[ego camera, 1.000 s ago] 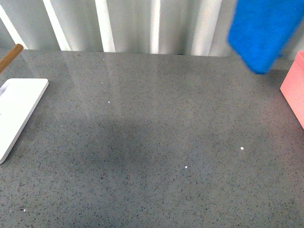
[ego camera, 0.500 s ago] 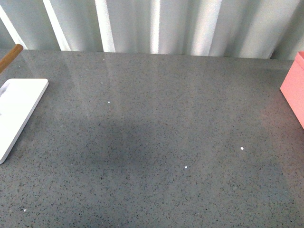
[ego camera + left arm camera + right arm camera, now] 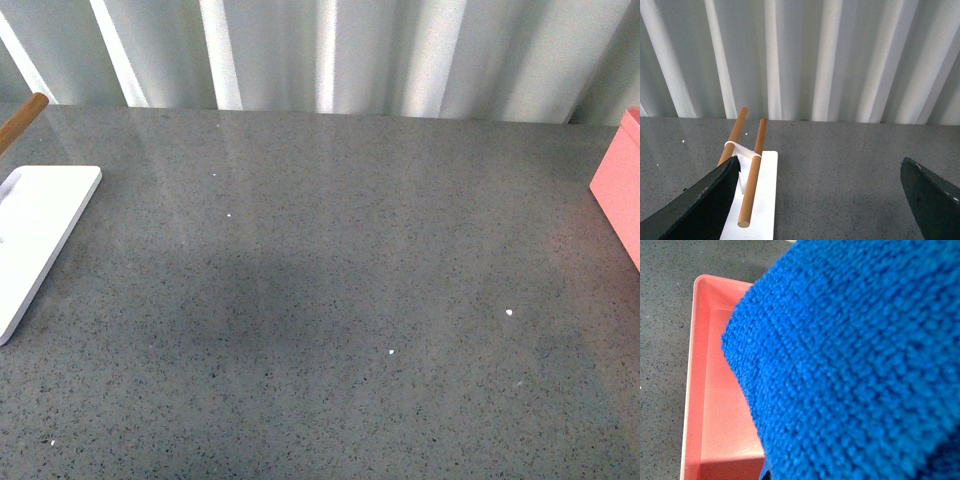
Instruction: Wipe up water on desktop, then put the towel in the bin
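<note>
The bright blue fuzzy towel [image 3: 855, 360] fills most of the right wrist view, hanging from my right gripper, whose jaws are shut on it and hidden behind the cloth. Below it lies the pink bin [image 3: 705, 405], open and showing a bare floor; its corner also shows at the right edge of the front view [image 3: 618, 180]. The towel and both grippers are out of the front view. The dark-grey speckled desktop [image 3: 330, 280] spreads across the front view. My left gripper [image 3: 822, 200] is open and empty above the desktop, its dark fingers [image 3: 695, 205] wide apart.
A flat white tray [image 3: 35, 235] lies at the desktop's left edge, with two wooden rods [image 3: 751, 175] on a white stand over it. A ribbed white wall [image 3: 330, 50] runs along the back. A few small white specks [image 3: 509, 313] dot the desktop.
One second ago the blue towel hung at the upper right of the front view; it has since moved out of that view to the right, over the pink bin.
</note>
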### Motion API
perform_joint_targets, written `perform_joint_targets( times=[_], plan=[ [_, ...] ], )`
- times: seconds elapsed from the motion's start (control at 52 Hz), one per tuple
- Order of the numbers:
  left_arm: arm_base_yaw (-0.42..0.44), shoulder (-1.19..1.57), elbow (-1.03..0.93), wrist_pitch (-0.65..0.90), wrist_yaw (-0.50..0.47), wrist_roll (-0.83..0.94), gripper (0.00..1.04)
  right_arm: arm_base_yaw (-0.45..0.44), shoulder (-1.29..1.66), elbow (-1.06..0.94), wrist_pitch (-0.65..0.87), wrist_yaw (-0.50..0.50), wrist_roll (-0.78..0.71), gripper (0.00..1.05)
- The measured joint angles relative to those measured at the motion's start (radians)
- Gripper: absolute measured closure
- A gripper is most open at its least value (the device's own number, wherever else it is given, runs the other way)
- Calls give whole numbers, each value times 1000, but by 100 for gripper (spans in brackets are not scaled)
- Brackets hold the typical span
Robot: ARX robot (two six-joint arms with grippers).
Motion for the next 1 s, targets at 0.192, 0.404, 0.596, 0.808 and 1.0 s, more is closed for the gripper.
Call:
perform_joint_targets(
  times=[0.192,0.404,0.596,0.808,1.0],
  plan=[
    [0,0,0,0,0,0,7,3,9,-24,26,27,14,100],
    [0,0,0,0,0,0,7,3,8,-56,28,29,20,69],
    [0,0,0,0,0,0,7,3,8,-56,28,29,20,37],
    [0,0,0,0,0,0,7,3,8,-56,29,29,21,6],
    [0,0,0,0,0,0,7,3,8,-56,29,29,23,7]
  ],
)
